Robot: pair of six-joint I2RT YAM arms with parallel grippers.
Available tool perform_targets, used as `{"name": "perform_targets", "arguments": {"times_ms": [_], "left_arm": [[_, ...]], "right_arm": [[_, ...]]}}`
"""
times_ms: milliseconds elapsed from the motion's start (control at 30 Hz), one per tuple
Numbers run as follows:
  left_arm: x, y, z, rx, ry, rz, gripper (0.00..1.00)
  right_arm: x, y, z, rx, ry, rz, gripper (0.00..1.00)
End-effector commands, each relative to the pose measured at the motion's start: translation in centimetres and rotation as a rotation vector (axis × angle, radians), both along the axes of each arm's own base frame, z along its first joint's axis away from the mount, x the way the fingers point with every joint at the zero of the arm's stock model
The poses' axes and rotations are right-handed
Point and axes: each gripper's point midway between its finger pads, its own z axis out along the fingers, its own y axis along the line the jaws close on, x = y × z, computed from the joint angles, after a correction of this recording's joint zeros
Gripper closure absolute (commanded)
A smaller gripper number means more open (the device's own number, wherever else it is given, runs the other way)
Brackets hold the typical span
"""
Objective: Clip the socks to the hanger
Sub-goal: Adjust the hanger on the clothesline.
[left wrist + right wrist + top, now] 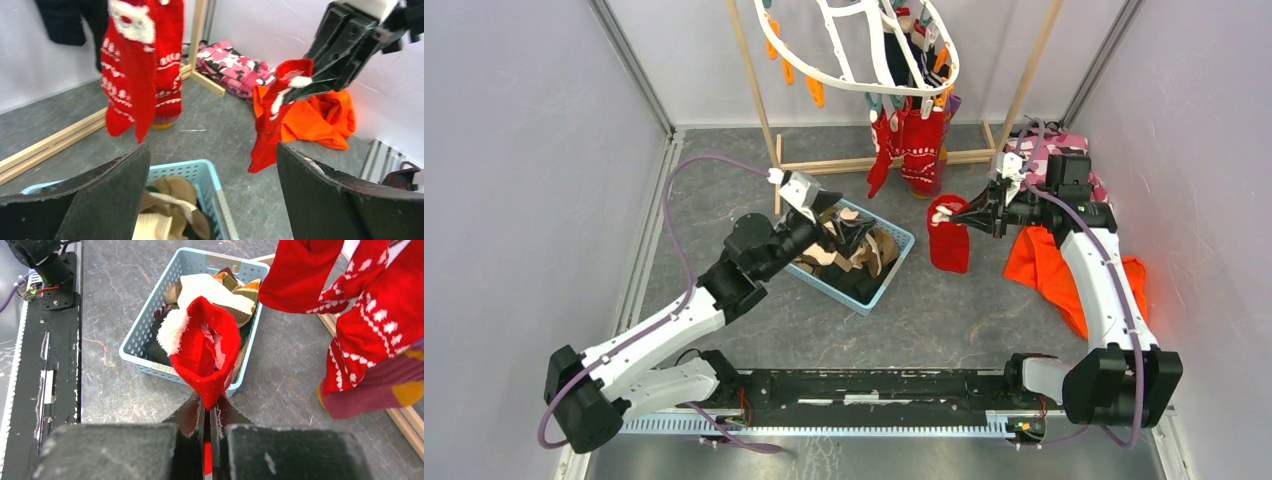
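My right gripper (969,213) is shut on the cuff of a red sock with white trim (949,240), which hangs from it above the floor; the wrist view shows the sock (207,347) pinched between the jaws. My left gripper (849,222) is open and empty over the light blue basket (894,272) of socks (854,250). The white oval hanger (854,70) hangs at the back with red patterned socks (919,145) and a purple one clipped on; they also show in the left wrist view (137,70).
An orange cloth (1049,270) lies under the right arm and a pink camouflage garment (1044,150) behind it. The wooden pole rack (759,90) stands at the back, its base bar (844,163) on the floor. Grey walls close both sides.
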Motion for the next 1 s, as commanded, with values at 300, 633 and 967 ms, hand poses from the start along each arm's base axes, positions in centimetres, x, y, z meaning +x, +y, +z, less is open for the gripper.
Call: {"name": "perform_targets", "arguments": {"times_ms": [300, 633, 967], "left_arm": [[4.9, 8.6, 9.1, -0.248, 0.221, 0.009, 0.0], [8.0, 12.4, 14.4, -0.361, 0.206, -0.006, 0.1], [8.8, 12.3, 15.4, -0.363, 0.174, -0.053, 0.14]], "right_arm": [[-0.2, 2.7, 1.4, -0.135, -0.068, 0.142, 1.0], [0.6, 4.5, 3.0, -0.135, -0.121, 0.155, 1.0], [0.4, 6.1, 3.6, -0.15, -0.148, 0.239, 1.0]]}}
